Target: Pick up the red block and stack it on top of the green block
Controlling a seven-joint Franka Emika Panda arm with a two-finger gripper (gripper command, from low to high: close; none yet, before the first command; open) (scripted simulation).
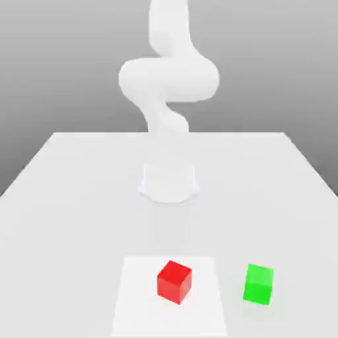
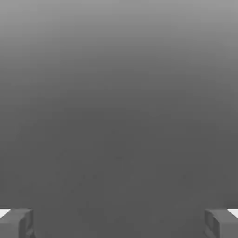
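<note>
- Blocks number two, one of each colour: one red block [image 1: 174, 281] and one green block [image 1: 258, 284], both small smooth-faced cubes of about the same size with a plain, slightly glossy finish.
- Red block sits on a paler square patch [image 1: 132, 297] of the table, turned so a corner edge faces the exterior camera.
- Green block stands on the bare table [image 1: 59, 198] towards the exterior view's right of the red one, near it but clearly apart, not touching.
- Table surface is flat, matte and pale grey-white, without any pattern.
- One arm [image 1: 168, 79] rises behind the blocks from a round base [image 1: 168, 181]; its links are smooth, rounded and white.
- Gripper [image 2: 119, 223] has two fingertips [image 2: 16, 223], blocky and grey with lighter upper faces; they are spread wide apart with nothing between them, against a plain grey gradient backdrop.
</note>
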